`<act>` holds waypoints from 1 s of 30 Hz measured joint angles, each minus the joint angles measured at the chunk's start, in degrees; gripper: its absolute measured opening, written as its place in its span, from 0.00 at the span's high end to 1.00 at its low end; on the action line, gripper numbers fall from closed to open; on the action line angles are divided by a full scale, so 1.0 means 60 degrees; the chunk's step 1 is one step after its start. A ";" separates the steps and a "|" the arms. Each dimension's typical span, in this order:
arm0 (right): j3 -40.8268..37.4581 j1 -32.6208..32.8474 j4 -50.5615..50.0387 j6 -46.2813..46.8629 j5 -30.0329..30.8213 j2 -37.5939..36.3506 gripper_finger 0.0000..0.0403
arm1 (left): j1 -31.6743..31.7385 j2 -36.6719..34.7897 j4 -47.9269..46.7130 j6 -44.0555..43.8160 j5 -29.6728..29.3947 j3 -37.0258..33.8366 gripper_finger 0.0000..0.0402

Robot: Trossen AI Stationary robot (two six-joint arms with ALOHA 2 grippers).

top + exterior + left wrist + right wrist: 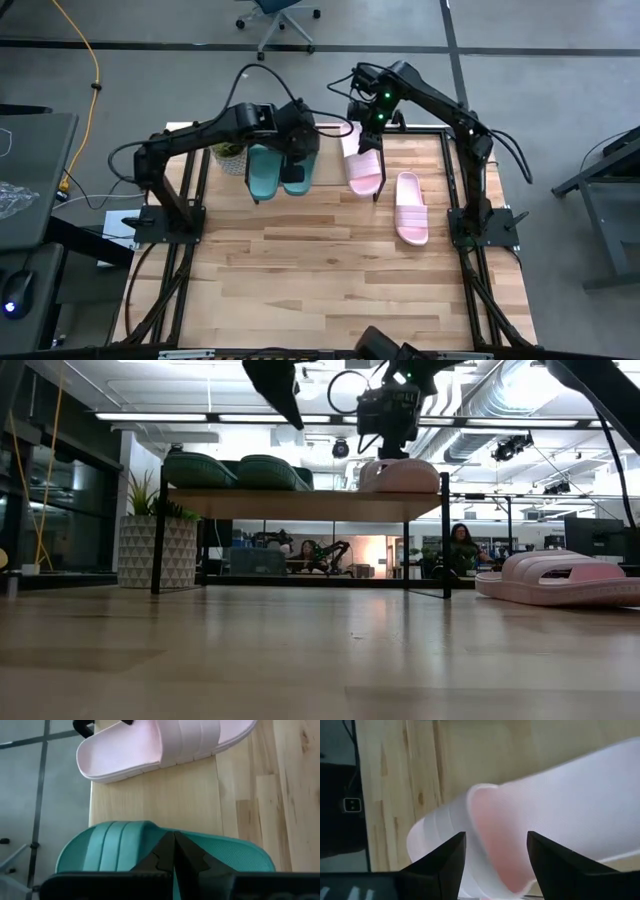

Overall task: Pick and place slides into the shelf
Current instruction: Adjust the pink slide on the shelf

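Note:
On the shelf (300, 503) at the table's far side lie two teal slides (265, 170) (298, 172) side by side, soles down on its plank. Beside them, toward the right, a pink slide (363, 166) rests on the plank too. A second pink slide (411, 207) lies flat on the table near the right edge. My left gripper (174, 851) hangs shut above the right-hand teal slide (115, 852), clear of it. My right gripper (495, 855) stands open over the middle of the shelf's pink slide (560, 810). My right gripper points steeply down at the pink slide on the shelf, one finger (451, 857) on either side of its strap's edge. Whether the fingers touch it, I cannot tell. The slide lies flat on the plank.
A white patterned plant pot (150, 550) stands at the shelf's left end. The near half of the wooden table (320, 290) lies open in front of the shelf. Black arm frames run along the table's left and right edges.

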 joint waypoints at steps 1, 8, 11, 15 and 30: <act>0.0000 0.0022 -0.0020 0.0000 -0.0029 0.0035 0.50 | 0.0000 -0.0025 -0.0003 0.0016 -0.0002 0.0000 1.00; 0.0000 0.0329 -0.0023 0.0011 -0.0200 0.0111 0.50 | 0.0000 -0.0171 -0.0150 0.0250 0.0004 0.0000 1.00; 0.0000 0.0421 -0.0027 0.0030 -0.0038 0.0141 0.50 | 0.0000 -0.0153 -0.0180 0.0357 0.0004 -0.0004 1.00; 0.0000 0.0431 -0.0031 0.0084 0.0243 0.0246 0.50 | 0.0000 -0.0153 -0.0172 0.0439 0.0007 -0.0004 1.00; 0.0000 0.0435 -0.0041 0.0429 0.0187 0.0250 0.76 | 0.0000 -0.0153 -0.0168 0.0675 0.0011 -0.0004 1.00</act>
